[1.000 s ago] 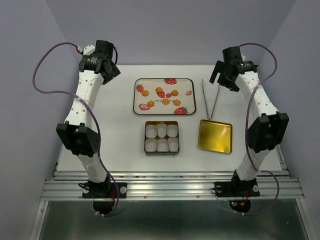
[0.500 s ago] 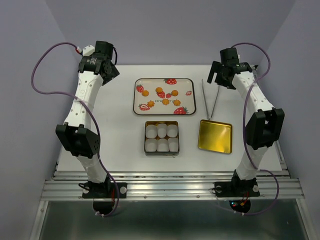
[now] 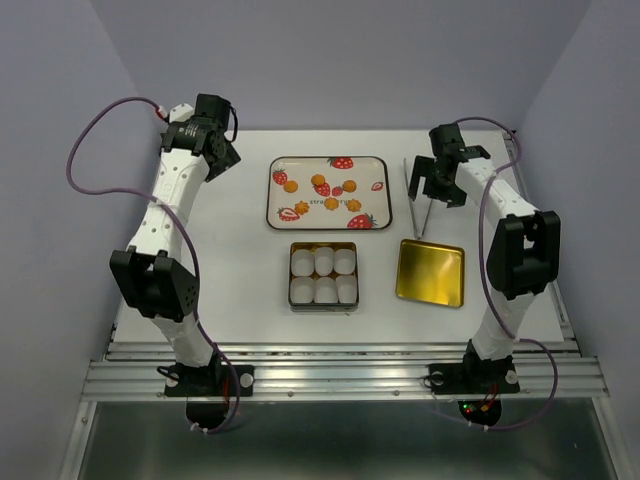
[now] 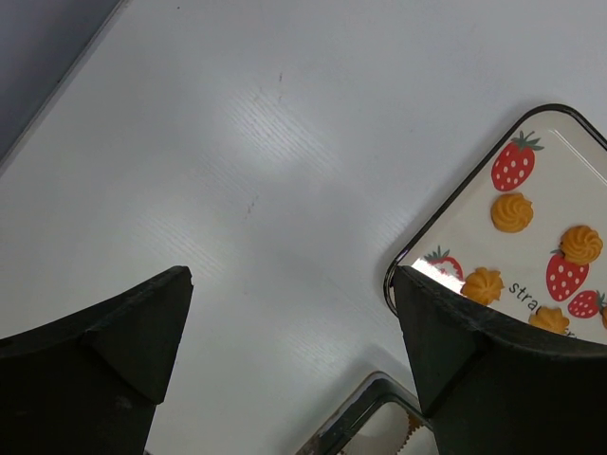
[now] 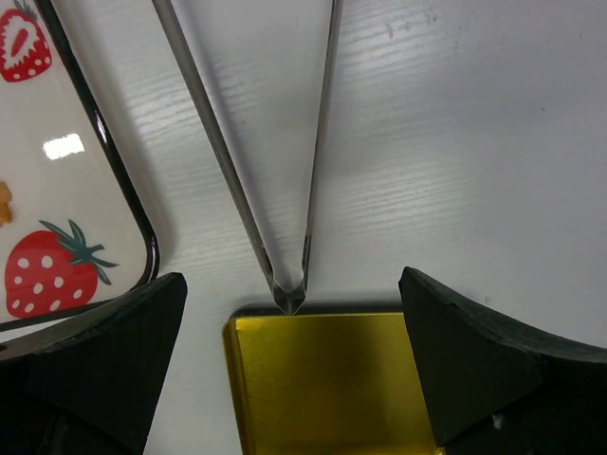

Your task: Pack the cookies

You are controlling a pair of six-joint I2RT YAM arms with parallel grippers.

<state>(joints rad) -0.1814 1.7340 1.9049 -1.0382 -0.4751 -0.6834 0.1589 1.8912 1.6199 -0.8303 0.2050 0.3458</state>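
Note:
Several orange cookies [image 3: 318, 181] lie on a strawberry-printed tray [image 3: 305, 168] at the back middle of the table. In front of the tray stands a square tin [image 3: 323, 244] holding white paper cups. My left gripper [image 3: 222, 160] hangs open left of the tray, and its wrist view shows cookies [image 4: 512, 212] past the right finger [image 4: 474, 360]. Over the metal tongs [image 3: 420, 198] my right gripper [image 3: 437, 185] is open. In the right wrist view the tongs' joined end [image 5: 289, 299] lies between the fingers, touching the gold lid's far edge.
A gold lid [image 3: 431, 272] lies flat right of the tin, its far edge against the tongs' joined end. The tin's corner [image 4: 365, 417] shows low in the left wrist view. Purple cables loop off both arms. Walls close in the back and both sides.
My right gripper has come forward and down from the back right corner to above the tongs. The left gripper has shifted slightly. The cookies, tin and lid have stayed put.

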